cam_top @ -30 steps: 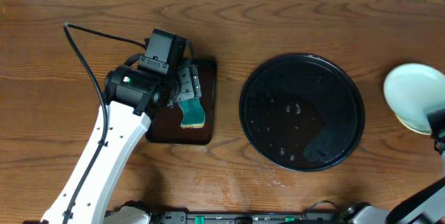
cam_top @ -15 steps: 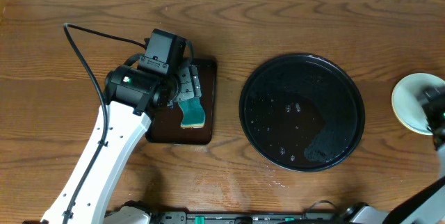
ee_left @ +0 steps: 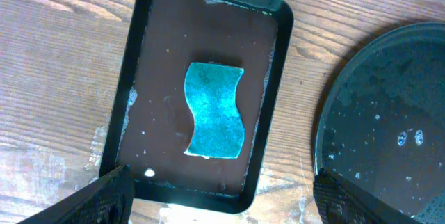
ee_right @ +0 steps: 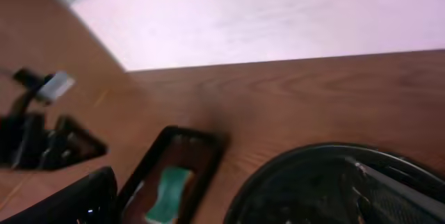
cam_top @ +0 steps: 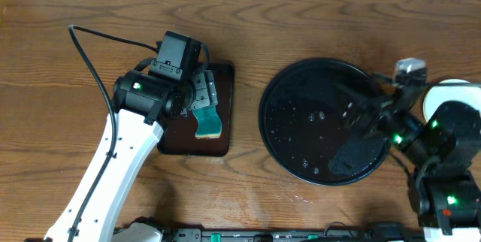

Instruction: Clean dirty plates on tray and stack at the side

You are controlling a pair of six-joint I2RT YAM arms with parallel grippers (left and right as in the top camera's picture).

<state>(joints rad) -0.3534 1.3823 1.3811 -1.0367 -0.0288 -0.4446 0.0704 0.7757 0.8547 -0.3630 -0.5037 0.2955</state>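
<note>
The round black tray [cam_top: 301,92] lies wet and speckled with droplets, with no plate on it; it also shows as the tray [ee_left: 389,113] and the tray [ee_right: 306,182] in the wrist views. A pale plate [cam_top: 451,86] peeks out at the table's far right, mostly hidden by my right arm. My right gripper [cam_top: 355,107] hovers over the tray's right part, open and holding nothing [ee_right: 236,203]. My left gripper [cam_top: 197,92] hangs open over the small rectangular tray [ee_left: 268,113], its jaws wide apart [ee_left: 222,203].
A teal sponge [cam_top: 207,122] lies in the dark rectangular tray left of the round one, also seen as the sponge [ee_left: 215,110] and the sponge [ee_right: 169,189]. Water spots mark the wood near that tray. A black cable [cam_top: 98,39] runs to the left arm.
My right arm let go of a pale plate at the far right, opened, and swung left over the round tray. The left arm has not moved.
</note>
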